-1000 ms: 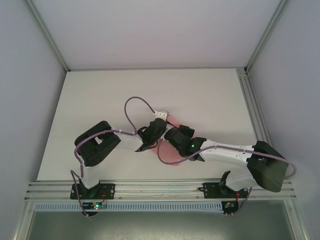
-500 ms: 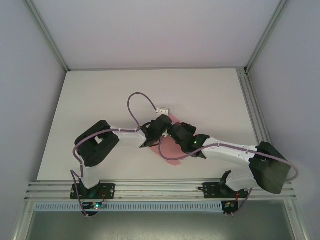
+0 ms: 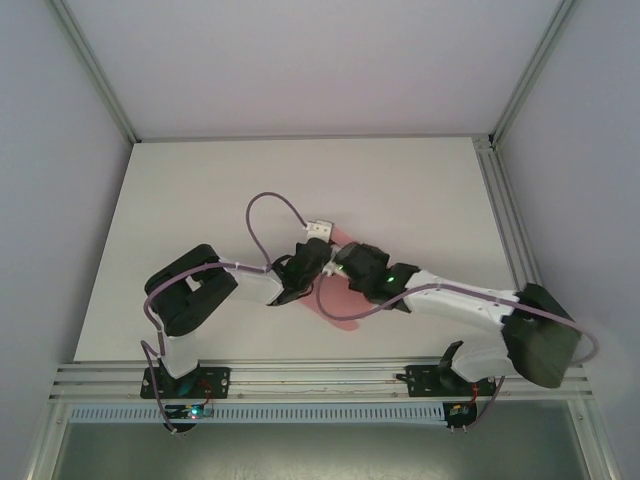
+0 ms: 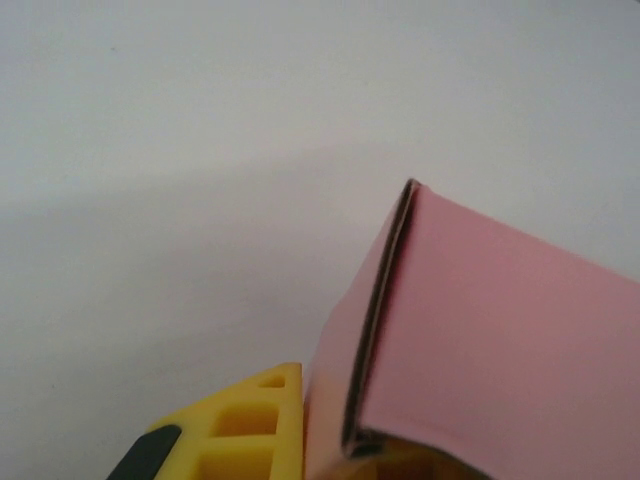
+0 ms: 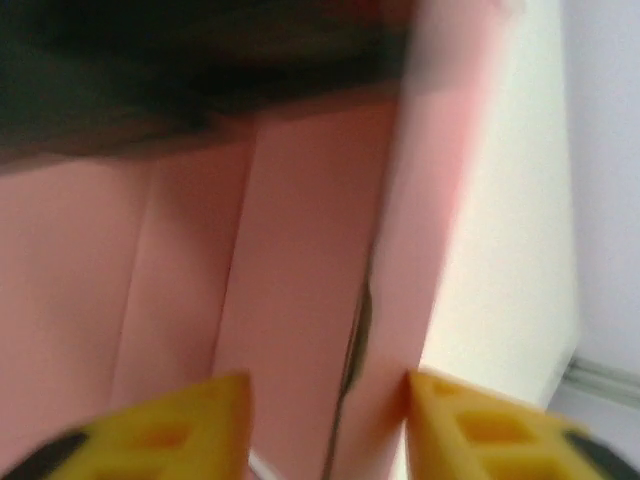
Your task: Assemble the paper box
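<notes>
The pink paper box [image 3: 338, 303] lies partly folded at mid-table, under both wrists. In the left wrist view its folded double edge [image 4: 470, 330] rises right beside my yellow finger [image 4: 245, 425]. My left gripper [image 3: 310, 254] is shut on the card, and its other finger is hidden under the card. My right gripper [image 3: 347, 262] meets it from the right. In the right wrist view my right gripper [image 5: 325, 415] is open, its yellow fingertips apart on either side of the upright pink panels [image 5: 300, 250]. The right fingertip [image 5: 480, 420] sits against a flap's edge.
The white tabletop [image 3: 200, 200] stretches out behind and to both sides of the arms. Aluminium frame rails [image 3: 500, 200] run along the right edge and the near edge. A purple cable [image 3: 262, 215] loops above the left wrist.
My right gripper has opened from shut but barely moved along the box. The left wrist swung right and back, still shut on the card.
</notes>
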Robot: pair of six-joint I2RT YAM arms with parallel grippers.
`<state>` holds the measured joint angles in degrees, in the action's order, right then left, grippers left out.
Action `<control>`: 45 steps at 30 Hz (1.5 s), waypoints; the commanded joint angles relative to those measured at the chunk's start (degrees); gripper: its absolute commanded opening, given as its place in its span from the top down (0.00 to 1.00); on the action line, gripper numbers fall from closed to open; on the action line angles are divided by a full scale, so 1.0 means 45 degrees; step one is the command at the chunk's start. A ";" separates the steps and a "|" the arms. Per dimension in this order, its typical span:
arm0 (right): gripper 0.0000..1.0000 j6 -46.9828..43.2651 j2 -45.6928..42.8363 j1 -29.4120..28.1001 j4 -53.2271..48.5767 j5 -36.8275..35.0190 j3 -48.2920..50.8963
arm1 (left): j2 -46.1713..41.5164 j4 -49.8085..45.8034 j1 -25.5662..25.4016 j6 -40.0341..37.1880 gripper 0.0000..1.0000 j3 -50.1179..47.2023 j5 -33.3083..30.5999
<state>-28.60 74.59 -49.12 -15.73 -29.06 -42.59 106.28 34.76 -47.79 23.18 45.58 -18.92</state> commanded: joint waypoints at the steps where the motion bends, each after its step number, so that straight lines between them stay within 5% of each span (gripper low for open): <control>1: 0.35 0.2271 -0.2757 0.0839 -0.0098 0.2930 -0.0829 | -0.0514 0.2362 0.1112 0.0123 1.00 -0.1290 -0.0503; 4: 0.02 0.2293 -0.4817 0.0836 -0.0719 0.4914 -0.0875 | -0.1342 0.1851 0.1298 0.0247 1.00 -0.1331 -0.0598; 7: 0.02 0.2279 -0.6750 0.0838 -0.0330 0.5381 -0.0628 | -0.2232 0.1669 0.1525 0.0318 1.00 -0.1473 -0.0398; 15: 0.02 0.3752 -0.7947 0.1841 -0.0605 0.1563 -0.1952 | -0.5768 0.1005 0.1751 -0.0443 1.00 -0.2551 0.0441; 23: 0.02 0.5145 -0.5664 0.3777 -0.2423 0.4768 -0.4874 | -0.8572 -0.0448 0.1748 -0.1308 1.00 -0.3281 0.1144; 31: 0.02 0.5377 -0.3979 0.4062 -0.3398 0.9169 -0.6398 | -0.8898 -0.0838 0.1754 -0.1249 1.00 -0.3369 -0.0002; 38: 0.02 0.4781 -0.2937 0.4070 -0.4594 0.7541 -0.6226 | -0.8955 -0.0580 0.1745 -0.1159 1.00 -0.3427 0.0285; 45: 0.02 0.4188 -0.2019 0.4024 -0.3772 0.9007 -0.5383 | -0.8797 -0.0596 0.1772 -0.0575 1.00 -0.3244 0.0435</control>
<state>-7.86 63.83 -31.22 -34.06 8.51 -69.08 66.78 30.26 -40.36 18.44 30.50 -17.21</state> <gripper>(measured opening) 0.982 0.088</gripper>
